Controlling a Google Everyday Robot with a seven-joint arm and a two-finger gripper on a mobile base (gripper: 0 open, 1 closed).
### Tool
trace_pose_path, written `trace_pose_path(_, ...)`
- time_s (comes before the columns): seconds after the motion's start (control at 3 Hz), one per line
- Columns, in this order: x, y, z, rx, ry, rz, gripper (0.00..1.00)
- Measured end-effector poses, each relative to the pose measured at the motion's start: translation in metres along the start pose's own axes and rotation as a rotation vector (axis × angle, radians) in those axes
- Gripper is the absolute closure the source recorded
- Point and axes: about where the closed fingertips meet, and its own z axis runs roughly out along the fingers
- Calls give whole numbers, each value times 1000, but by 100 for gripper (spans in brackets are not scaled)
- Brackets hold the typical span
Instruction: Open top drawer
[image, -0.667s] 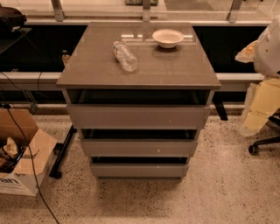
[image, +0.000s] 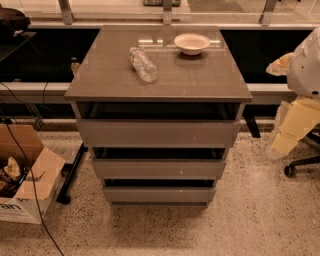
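Camera view shows you one grey cabinet with three drawers. The top drawer, the widest, sits just under the cabinet top, with a dark gap above its front. One cardboard box stands on the floor at left. One plastic bottle lies near one bowl on top. Your arm shows at the right edge, well apart from the drawer. The gripper is in frame, and you can tell it is fully open.

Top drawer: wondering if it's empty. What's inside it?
Only a dark gap shows above the top drawer; the cabinet top covers its contents. The gripper is in view.
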Motion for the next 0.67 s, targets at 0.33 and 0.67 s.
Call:
trace_pose_path(0.33,2,6,42,-8,-114,0,0)
trace_pose_path(0.67,6,7,68,-12,-177,3,0)
